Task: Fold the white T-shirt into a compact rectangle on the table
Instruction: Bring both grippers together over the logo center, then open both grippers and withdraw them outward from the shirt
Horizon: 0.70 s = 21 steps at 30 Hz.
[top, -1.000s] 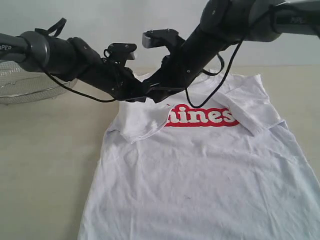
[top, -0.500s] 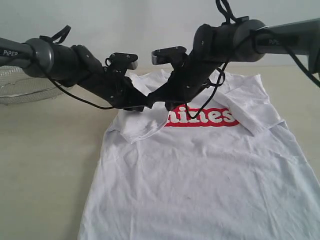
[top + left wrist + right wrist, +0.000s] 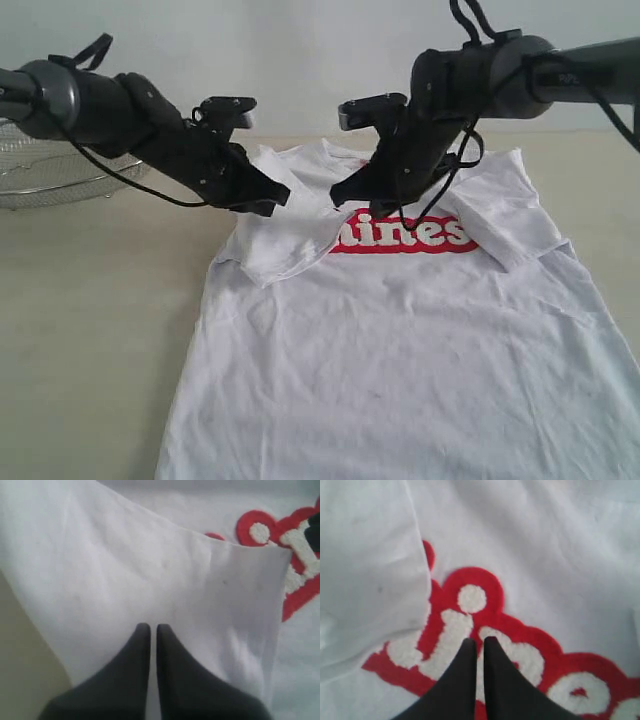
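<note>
The white T-shirt (image 3: 400,340) lies flat on the table (image 3: 90,330), red lettering (image 3: 410,233) up, both sleeves folded inward over its chest. My left gripper (image 3: 281,196) hovers shut over the folded left sleeve (image 3: 285,240) with nothing between its fingers. The left wrist view shows that gripper (image 3: 150,627) just above the sleeve's white flap (image 3: 150,565). My right gripper (image 3: 338,199) is shut and empty above the start of the lettering. From the right wrist, the gripper (image 3: 480,640) points at the red letters (image 3: 470,600), beside the sleeve's edge (image 3: 370,560).
A round wire-mesh basket (image 3: 50,170) stands at the far left on the table. Bare tabletop runs along the shirt's left side (image 3: 20,660). A pale wall (image 3: 300,60) rises behind the table.
Both grippers, close together over the left sleeve fold a second ago, have drawn apart: the left arm has swung left, the right arm to the right. Both stay shut.
</note>
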Available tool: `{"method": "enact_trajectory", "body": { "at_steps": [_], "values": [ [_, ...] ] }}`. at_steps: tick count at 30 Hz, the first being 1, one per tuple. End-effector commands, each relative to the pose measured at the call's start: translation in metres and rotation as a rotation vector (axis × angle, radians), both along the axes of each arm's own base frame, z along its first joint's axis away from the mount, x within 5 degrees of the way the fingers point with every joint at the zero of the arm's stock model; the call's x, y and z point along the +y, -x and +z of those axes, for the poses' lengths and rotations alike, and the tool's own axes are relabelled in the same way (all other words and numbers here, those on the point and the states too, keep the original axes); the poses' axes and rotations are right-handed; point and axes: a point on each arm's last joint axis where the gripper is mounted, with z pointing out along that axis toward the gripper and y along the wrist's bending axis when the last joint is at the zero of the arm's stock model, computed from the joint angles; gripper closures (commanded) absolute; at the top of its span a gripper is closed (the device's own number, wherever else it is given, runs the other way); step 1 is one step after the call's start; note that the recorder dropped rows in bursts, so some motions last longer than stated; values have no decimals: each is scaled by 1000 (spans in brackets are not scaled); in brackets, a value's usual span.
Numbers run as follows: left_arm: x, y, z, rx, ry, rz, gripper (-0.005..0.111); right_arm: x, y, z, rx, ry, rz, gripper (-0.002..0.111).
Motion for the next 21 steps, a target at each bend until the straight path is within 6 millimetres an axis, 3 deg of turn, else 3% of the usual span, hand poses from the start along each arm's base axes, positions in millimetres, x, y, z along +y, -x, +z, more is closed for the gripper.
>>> {"method": "enact_trajectory", "body": {
  "at_steps": [1,6,9,14,19,21],
  "values": [
    [11,10,39,13,-1,-88,102,-21,8,37,4,38,4,109],
    [29,27,72,104,48,-160,102,-40,32,94,-9,71,-2,109],
    [44,39,86,151,123,-132,102,-61,57,112,-2,77,-53,109],
    [74,76,83,243,146,-41,102,-92,124,114,36,74,-135,109],
    [93,125,59,280,152,174,102,-116,189,101,95,71,-227,109],
    [98,142,49,284,164,284,102,-125,207,92,118,80,-255,109]
  ]
}}
